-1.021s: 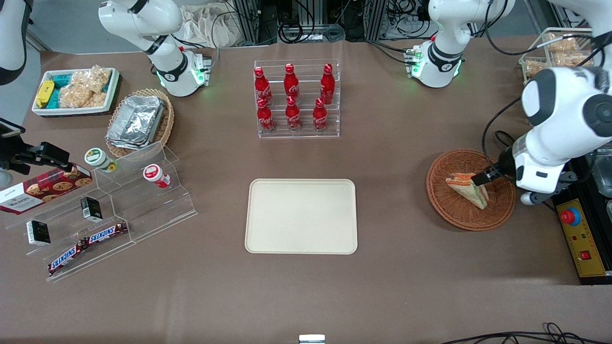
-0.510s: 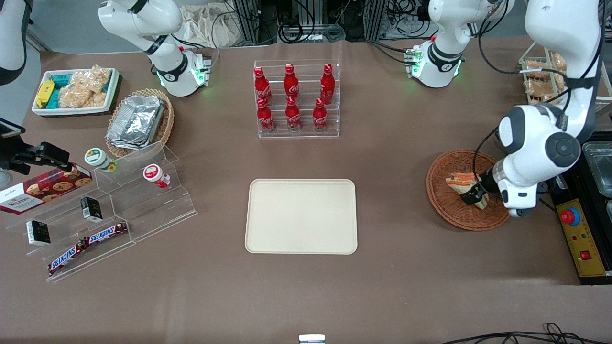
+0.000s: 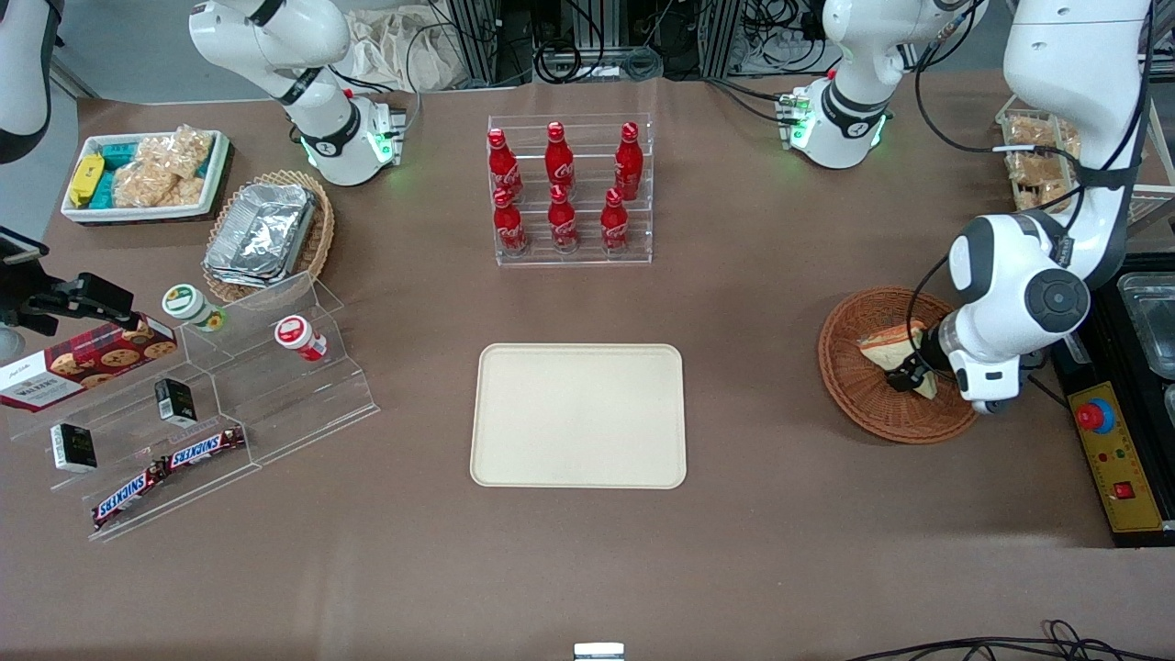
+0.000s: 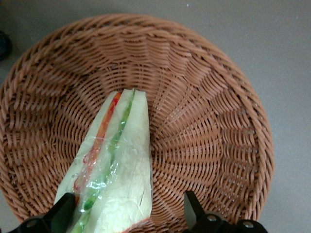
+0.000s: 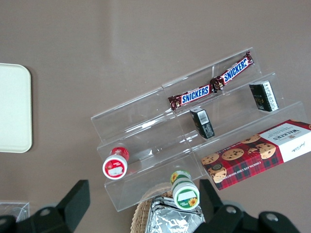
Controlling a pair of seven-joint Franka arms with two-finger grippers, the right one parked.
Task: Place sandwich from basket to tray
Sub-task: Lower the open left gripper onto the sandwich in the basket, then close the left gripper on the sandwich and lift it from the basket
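Note:
The sandwich (image 3: 887,350), a clear-wrapped pale wedge with orange, red and green filling along its edge, lies in the round reddish-brown basket (image 3: 854,390) toward the working arm's end of the table. My gripper (image 3: 909,372) is over the basket and open. In the left wrist view the gripper (image 4: 129,213) straddles the wide end of the sandwich (image 4: 121,165). One fingertip (image 4: 64,212) sits against the filling edge, and the other fingertip (image 4: 191,208) stands apart over the basket (image 4: 214,121) weave. The cream tray (image 3: 578,415) lies bare at the table's middle, nearer the front camera.
A clear rack of red bottles (image 3: 569,188) stands farther from the camera than the tray. Toward the parked arm's end are an acrylic step shelf (image 3: 239,386) with snacks, an oval basket of foil containers (image 3: 266,234) and a white bin (image 3: 147,174). A control box (image 3: 1115,454) sits beside the basket.
The arm has moved down over the basket. The gripper went from the sandwich's upper edge to straddling it from above. The sandwich has tilted slightly.

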